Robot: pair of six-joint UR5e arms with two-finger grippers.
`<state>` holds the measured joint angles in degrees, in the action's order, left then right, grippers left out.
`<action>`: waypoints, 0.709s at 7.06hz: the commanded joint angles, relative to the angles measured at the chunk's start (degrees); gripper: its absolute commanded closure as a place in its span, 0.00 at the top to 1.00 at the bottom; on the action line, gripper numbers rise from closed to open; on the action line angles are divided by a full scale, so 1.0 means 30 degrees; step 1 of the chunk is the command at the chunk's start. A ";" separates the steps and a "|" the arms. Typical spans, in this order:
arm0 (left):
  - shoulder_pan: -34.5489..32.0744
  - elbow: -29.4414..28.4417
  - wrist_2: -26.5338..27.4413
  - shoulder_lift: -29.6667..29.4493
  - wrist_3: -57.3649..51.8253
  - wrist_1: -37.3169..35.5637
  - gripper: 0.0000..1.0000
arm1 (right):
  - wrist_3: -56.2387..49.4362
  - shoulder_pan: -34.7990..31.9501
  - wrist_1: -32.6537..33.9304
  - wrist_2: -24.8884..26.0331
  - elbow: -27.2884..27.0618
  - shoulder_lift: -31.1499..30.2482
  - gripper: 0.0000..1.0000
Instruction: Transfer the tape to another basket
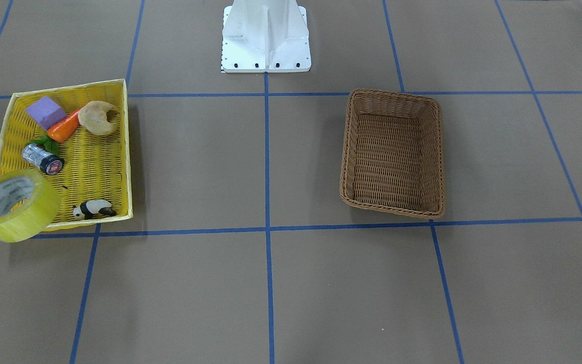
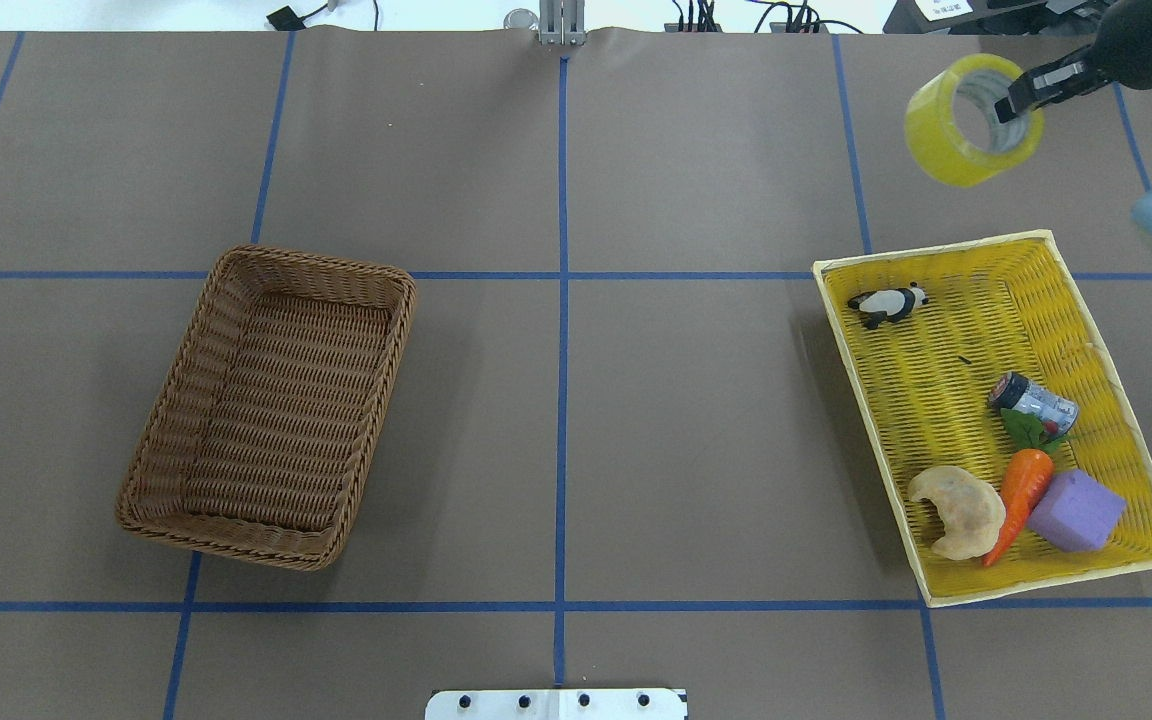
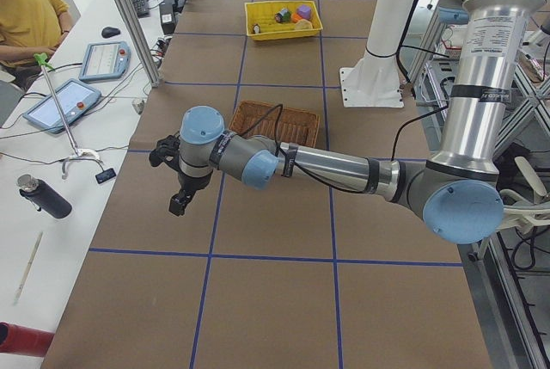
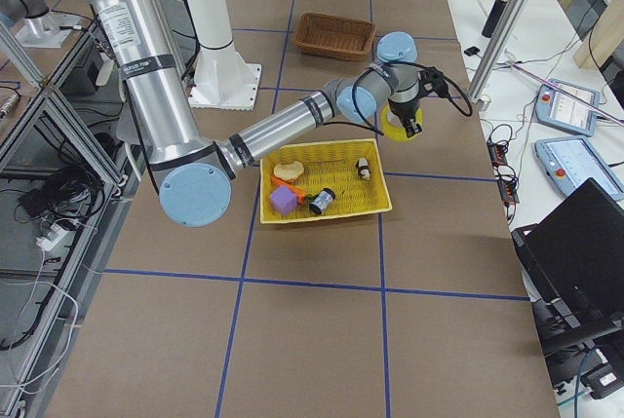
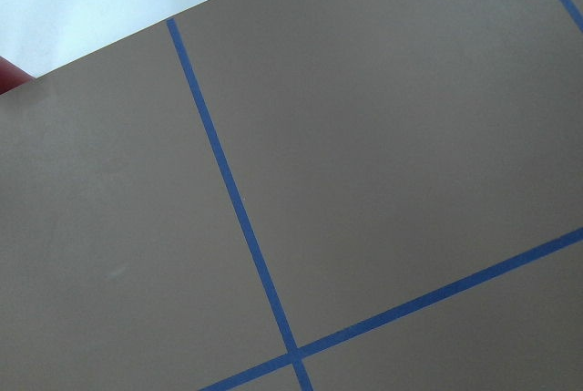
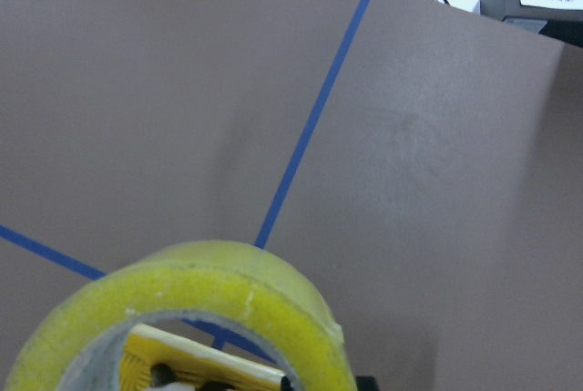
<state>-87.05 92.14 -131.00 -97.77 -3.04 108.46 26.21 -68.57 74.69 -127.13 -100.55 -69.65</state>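
Tape [image 2: 956, 150], a translucent yellow roll, hangs clear of the table, pinched through its wall by the right gripper [image 2: 1021, 95]: 1 finger sits inside the white core, the other outside. The core carries dark print, too small to read. The roll is near the operators'-side corner of the yellow basket [image 2: 936, 250], which holds 5 things: a panda figure [image 2: 888, 303], a can [image 2: 1033, 398] with an unreadable red-and-black end label, a carrot [image 2: 1021, 490], a purple block [image 2: 1076, 512] and a pastry [image 2: 961, 510]. The brown basket [image 2: 186, 400] stands well apart. The left gripper [image 3: 180, 184] hangs over the table; whether its claw is spread, I cannot tell.
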 commanded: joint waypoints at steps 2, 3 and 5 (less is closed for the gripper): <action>0.1349 -0.0212 0.0014 -0.0568 0.1730 0.4234 0.99 | 0.4988 0.3303 -0.0256 0.3653 0.0088 0.2992 0.00; 0.2609 -0.0243 0.0014 -0.1445 0.3253 0.5175 0.99 | 0.7035 0.4709 -0.2027 0.5879 0.0146 0.3174 0.00; 0.4661 -0.0242 0.0043 -0.2534 0.9095 0.8387 0.99 | 0.9800 0.6444 -0.7147 0.7856 0.1924 0.3264 0.00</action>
<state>-77.27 91.55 -130.94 -103.35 13.45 127.16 50.52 -52.82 62.35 -107.74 -97.85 -60.21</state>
